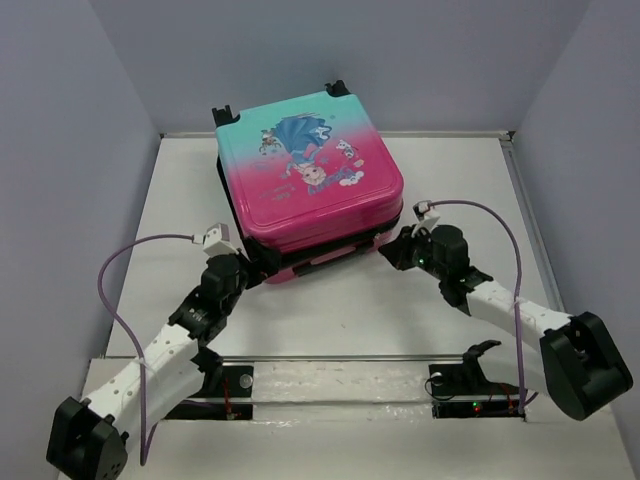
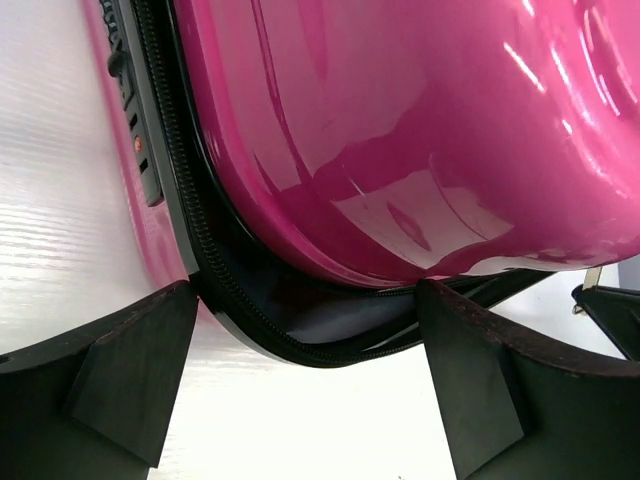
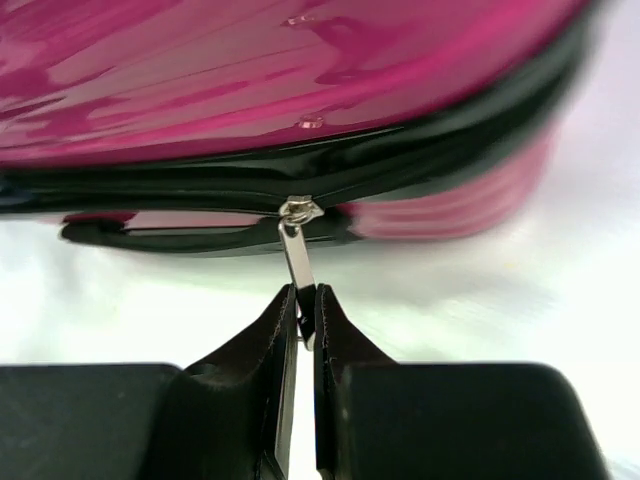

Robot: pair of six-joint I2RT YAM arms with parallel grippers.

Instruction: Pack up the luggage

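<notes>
The luggage (image 1: 308, 175), a small pink-to-teal suitcase with a cartoon print, lies flat on the white table, lid up. Its black zipper band (image 2: 215, 270) gapes slightly at the near left corner, showing dark lining. My left gripper (image 2: 305, 370) is open, its fingers straddling that corner of the luggage (image 2: 420, 140) without touching it. My right gripper (image 3: 305, 300) is shut on the silver zipper pull (image 3: 297, 250), which hangs from the black zipper band (image 3: 400, 175) on the luggage's right side. In the top view the right gripper (image 1: 400, 245) sits against the near right corner, the left gripper (image 1: 262, 265) at the near left corner.
Grey walls enclose the table (image 1: 350, 310) on three sides. The suitcase's black wheels (image 1: 338, 89) point toward the back wall. A combination lock (image 2: 128, 90) sits on the left side of the case. Both arm bases stand at the near edge.
</notes>
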